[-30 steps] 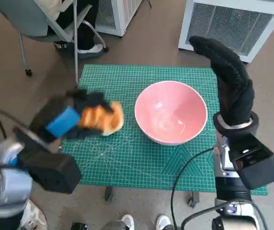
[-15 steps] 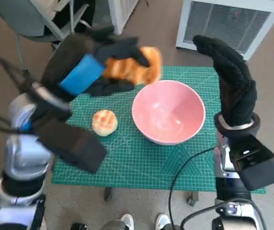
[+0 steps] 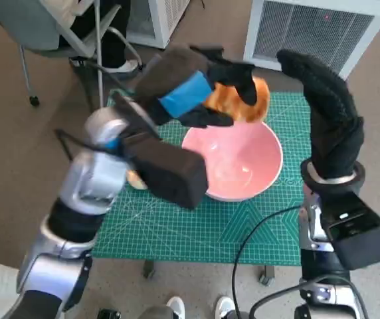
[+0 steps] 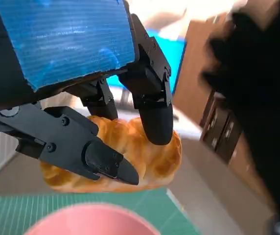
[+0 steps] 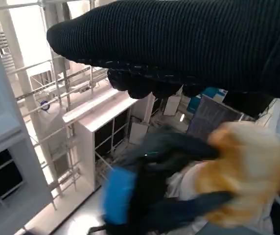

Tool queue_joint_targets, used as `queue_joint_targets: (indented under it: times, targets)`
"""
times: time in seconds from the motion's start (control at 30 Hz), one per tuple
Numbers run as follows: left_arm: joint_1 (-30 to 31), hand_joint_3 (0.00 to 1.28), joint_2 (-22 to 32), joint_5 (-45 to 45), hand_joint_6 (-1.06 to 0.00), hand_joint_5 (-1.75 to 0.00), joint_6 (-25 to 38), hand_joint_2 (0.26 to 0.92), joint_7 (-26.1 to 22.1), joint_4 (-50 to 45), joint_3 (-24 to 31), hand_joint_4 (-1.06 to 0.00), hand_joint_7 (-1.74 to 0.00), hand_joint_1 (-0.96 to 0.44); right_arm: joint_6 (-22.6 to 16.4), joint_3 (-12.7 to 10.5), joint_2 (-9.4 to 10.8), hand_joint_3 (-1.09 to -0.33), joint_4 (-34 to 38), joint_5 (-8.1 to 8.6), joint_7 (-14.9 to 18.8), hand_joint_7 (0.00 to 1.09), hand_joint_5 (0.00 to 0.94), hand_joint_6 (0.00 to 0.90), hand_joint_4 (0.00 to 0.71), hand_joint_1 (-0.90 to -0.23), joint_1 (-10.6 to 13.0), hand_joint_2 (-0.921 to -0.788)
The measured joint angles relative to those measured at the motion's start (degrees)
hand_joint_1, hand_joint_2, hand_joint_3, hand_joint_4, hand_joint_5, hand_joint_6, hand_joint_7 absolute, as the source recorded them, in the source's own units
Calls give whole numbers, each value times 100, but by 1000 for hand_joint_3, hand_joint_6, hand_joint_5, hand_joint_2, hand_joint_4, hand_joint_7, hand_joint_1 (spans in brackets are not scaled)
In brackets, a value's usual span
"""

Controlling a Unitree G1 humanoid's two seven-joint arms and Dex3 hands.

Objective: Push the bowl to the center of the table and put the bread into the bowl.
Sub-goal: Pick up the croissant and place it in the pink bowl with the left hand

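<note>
My left hand (image 3: 196, 83) holds a golden braided bread (image 3: 240, 101) in the air over the far rim of the pink bowl (image 3: 240, 166). In the left wrist view the black fingers (image 4: 152, 105) grip the bread (image 4: 145, 156) from both sides, with the bowl's rim (image 4: 91, 223) below. The bowl stands on the green cutting mat (image 3: 177, 226). A second small round bun (image 3: 135, 178) peeks out behind my left forearm. My right hand (image 3: 329, 119) in its black glove stands upright beside the bowl, fingers extended, holding nothing. The right wrist view shows the left hand (image 5: 150, 196) with the bread (image 5: 247, 176), blurred.
A grey chair (image 3: 57, 26) stands on the floor at the far left, with a person's legs near it. White slatted units (image 3: 323, 33) stand beyond the table. A black cable (image 3: 256, 239) hangs over the mat's near edge. Shoes (image 3: 196, 309) show below the table.
My left hand has lifted the braided bread off the mat's left side and carried it up and right, over the bowl. The round bun stayed on the mat. The right hand barely moved.
</note>
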Motion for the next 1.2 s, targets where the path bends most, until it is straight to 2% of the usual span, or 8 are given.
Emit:
queue_joint_targets:
  times: [0.27,0.4,0.43,0.5,0.63,0.77,0.9,1.2]
  targets:
    - [-214,32,-328,101,-636,-1052,-244,920,104,1279,-236,-758,-1195,1,23,-14,-2,-748,-180,-108,-120,697,4,29,297,-579,36,-921]
    - [-252,185,-406,10,-428,-1243,-376,921,-94,1722,-260,-621,-1348,0,57,-26,-8,-747,-262,-114,-166,697,3,27,295,-581,85,-921]
    - [-269,187,-414,-43,-362,-970,-431,893,-242,1858,-264,-494,-1058,-30,70,-28,-12,-747,-287,-117,-172,697,2,26,293,-582,106,-921]
    - [-296,119,-415,-142,-336,-441,-489,903,-478,2044,-276,-383,-569,-101,83,-32,-19,-747,-316,-128,-180,697,1,25,290,-582,135,-921]
    - [-376,71,-386,-340,-253,-116,-569,916,-1194,2387,-306,-166,-232,-243,95,-47,-49,-747,-356,-150,-206,697,0,23,288,-579,190,-921]
    - [-472,62,-290,-452,-186,-24,-510,920,-1963,2464,-336,-41,-106,-343,104,-64,-90,-749,-358,-155,-223,698,0,21,287,-577,195,-921]
    - [-520,60,-108,-462,-151,-5,-343,921,-2380,2209,-326,-10,-65,-391,121,-66,-122,-750,-358,-157,-231,698,0,21,287,-578,195,-921]
    - [-298,45,421,-517,-138,-4,-471,919,-2072,1133,103,-9,-40,-373,148,-61,-133,-750,-362,-235,-261,698,0,17,286,-578,196,-921]
